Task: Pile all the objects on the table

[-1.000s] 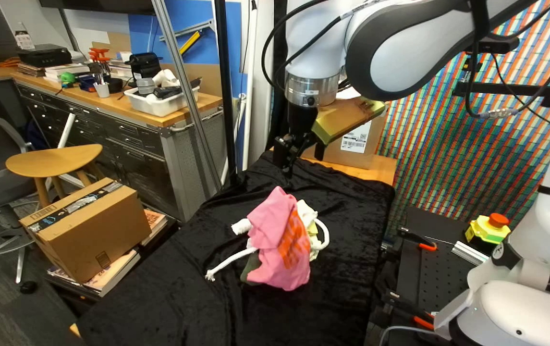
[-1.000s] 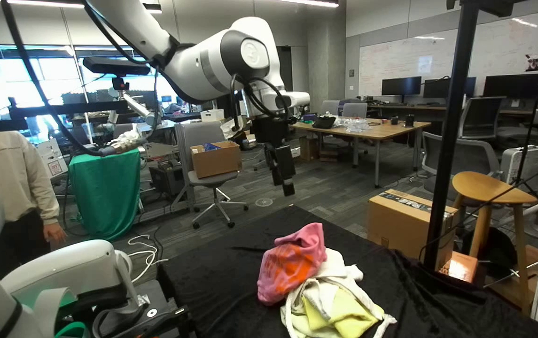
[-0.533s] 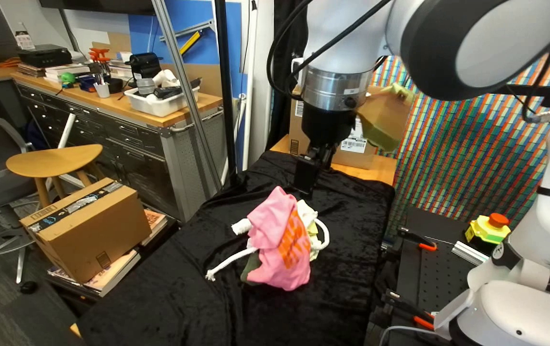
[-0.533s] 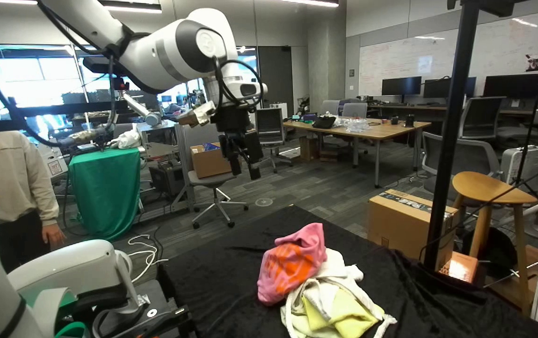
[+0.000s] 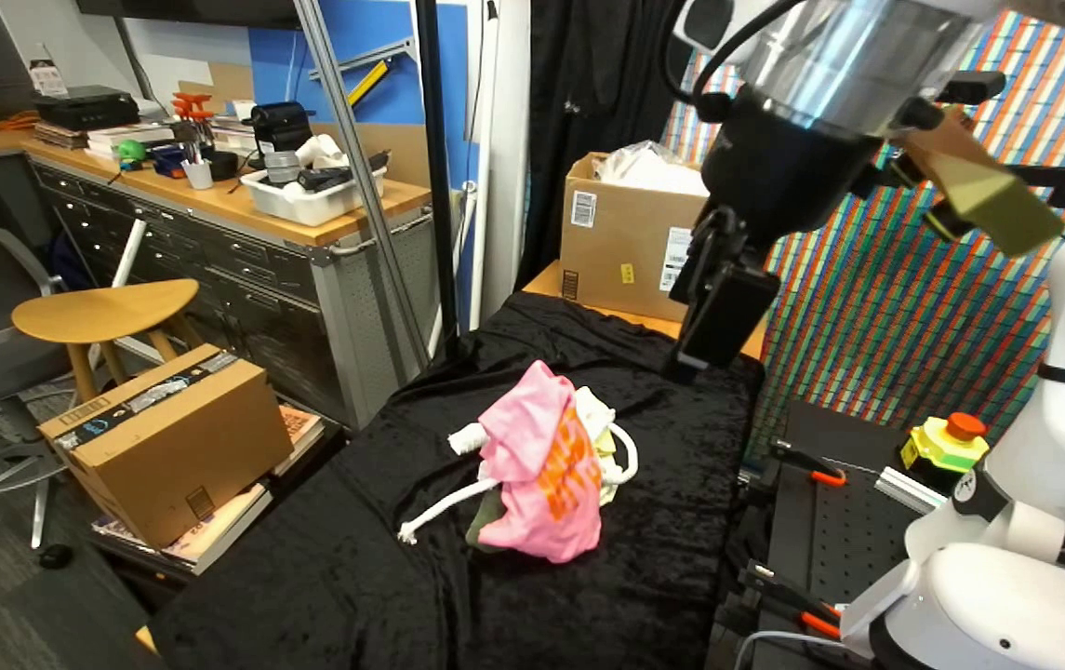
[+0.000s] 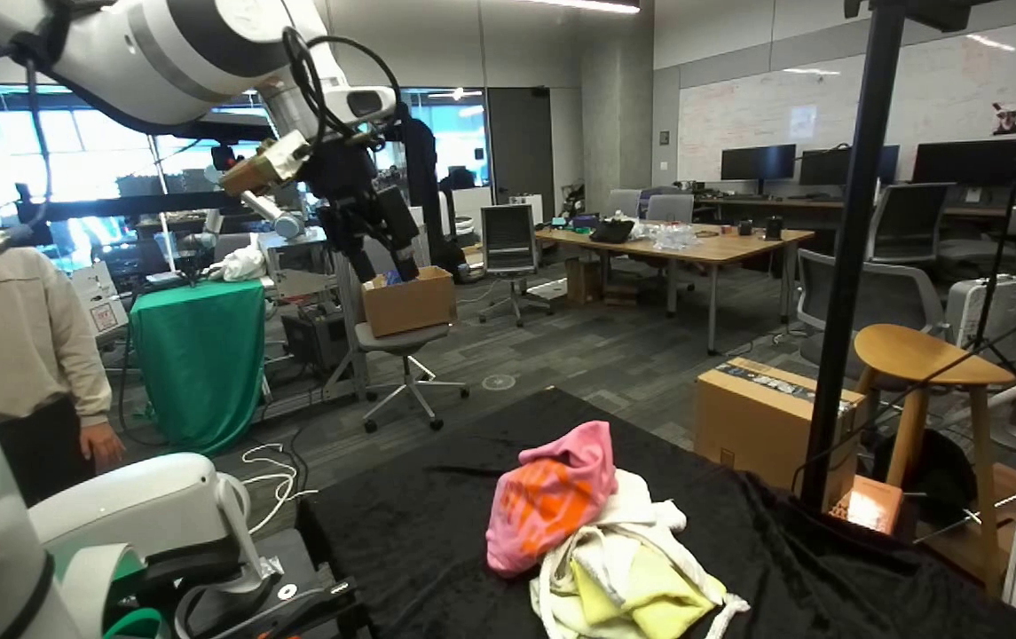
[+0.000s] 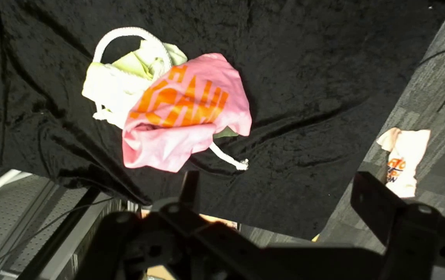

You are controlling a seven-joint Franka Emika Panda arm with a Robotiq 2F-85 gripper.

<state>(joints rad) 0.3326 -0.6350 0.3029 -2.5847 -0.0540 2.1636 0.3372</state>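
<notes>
A pink cloth with orange print point(image 5: 551, 475) lies on the pile on the black-covered table point(image 5: 355, 577); it also shows in an exterior view point(image 6: 552, 501) and the wrist view point(image 7: 187, 105). Partly under it is a white cloth with white rope point(image 7: 109, 85), seen also in an exterior view point(image 6: 632, 506). A yellow cloth point(image 6: 641, 595) lies among the white folds. A dark green bit point(image 5: 487, 521) peeks from under the pink cloth. My gripper point(image 7: 278, 190) is open and empty, high above the table and apart from the pile; it shows in both exterior views point(image 5: 695, 358) point(image 6: 385, 264).
In the wrist view a pale cloth with orange and dark print point(image 7: 405, 163) lies on the floor past the table edge. A cardboard box point(image 5: 634, 242) stands behind the table's far end. A black post point(image 6: 849, 257) rises beside the table. A person point(image 6: 28, 355) stands nearby.
My gripper has moved back toward the robot's base and tilted, going right in an exterior view and left and up in an exterior view. The pile has not moved.
</notes>
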